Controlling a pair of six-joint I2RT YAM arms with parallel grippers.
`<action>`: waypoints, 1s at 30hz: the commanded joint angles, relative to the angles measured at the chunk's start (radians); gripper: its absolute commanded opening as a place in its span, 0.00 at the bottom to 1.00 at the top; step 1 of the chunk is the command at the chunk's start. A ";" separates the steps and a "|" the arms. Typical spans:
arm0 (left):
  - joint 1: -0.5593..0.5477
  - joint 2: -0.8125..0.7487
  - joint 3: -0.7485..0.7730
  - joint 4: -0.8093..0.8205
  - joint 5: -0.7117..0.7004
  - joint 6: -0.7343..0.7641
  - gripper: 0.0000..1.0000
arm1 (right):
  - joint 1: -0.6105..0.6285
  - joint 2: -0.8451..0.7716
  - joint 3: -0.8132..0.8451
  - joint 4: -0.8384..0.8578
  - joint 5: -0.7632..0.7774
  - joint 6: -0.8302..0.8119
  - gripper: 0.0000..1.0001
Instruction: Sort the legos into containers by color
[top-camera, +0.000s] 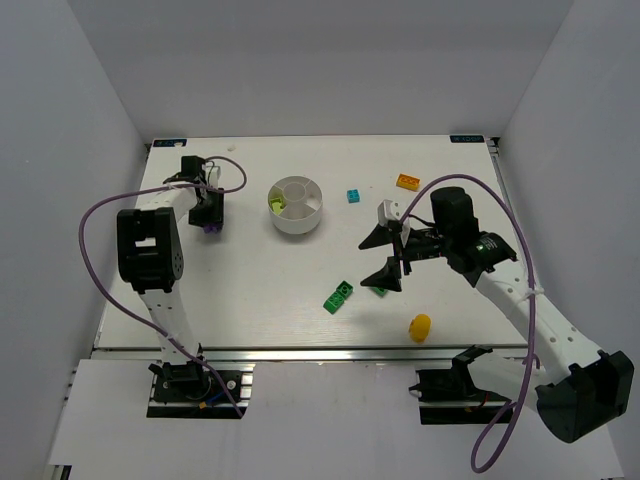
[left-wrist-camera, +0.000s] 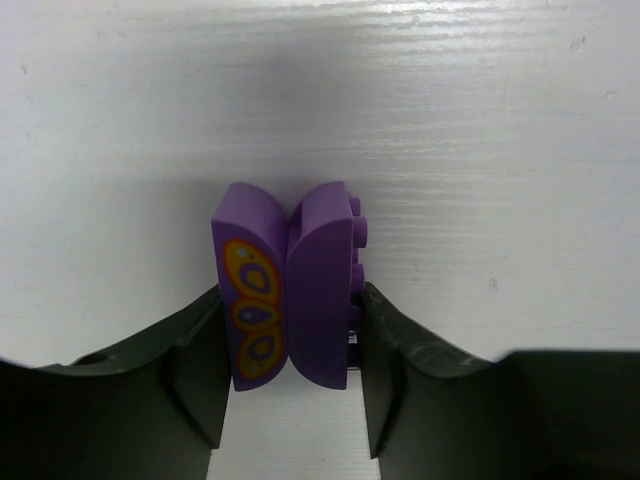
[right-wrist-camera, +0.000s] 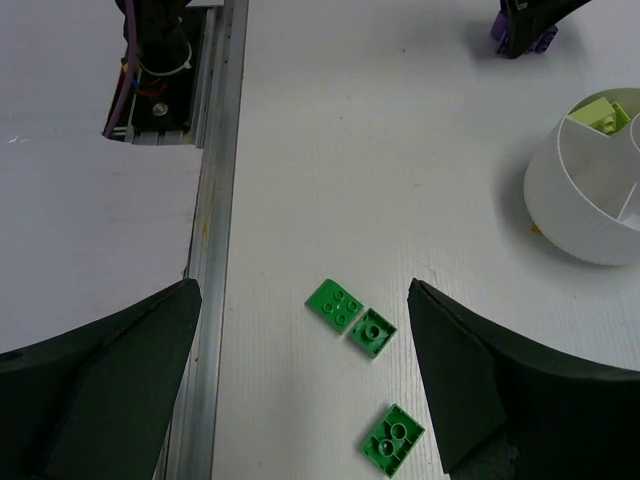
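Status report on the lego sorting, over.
Left gripper shut on purple brick. Right gripper open above green bricks. Nothing between purple brick and dish.

A white surface (top-camera: 260, 290) with a fine grain carries everything — pale walls (top-camera: 90, 90) close it in on the left, far and right. Along its near edge runs a metal rail (top-camera: 330, 352), and nearer still lies a white panel (top-camera: 330, 420). A blue label (top-camera: 165, 143) sits at the far left corner and another blue label (top-camera: 466, 139) at the far right — 2 in all. A small rounded yellow object (top-camera: 421, 327) rests near right, close to the rail.
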 joint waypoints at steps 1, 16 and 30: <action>-0.001 -0.083 -0.006 0.015 0.012 -0.014 0.43 | -0.004 0.005 -0.003 -0.001 -0.010 0.002 0.89; -0.053 -0.787 -0.524 0.371 0.762 -0.193 0.35 | 0.004 0.113 -0.006 0.249 0.087 0.601 0.89; -0.214 -1.207 -0.799 0.400 0.864 -0.187 0.41 | 0.145 0.367 0.304 0.187 0.300 0.922 0.89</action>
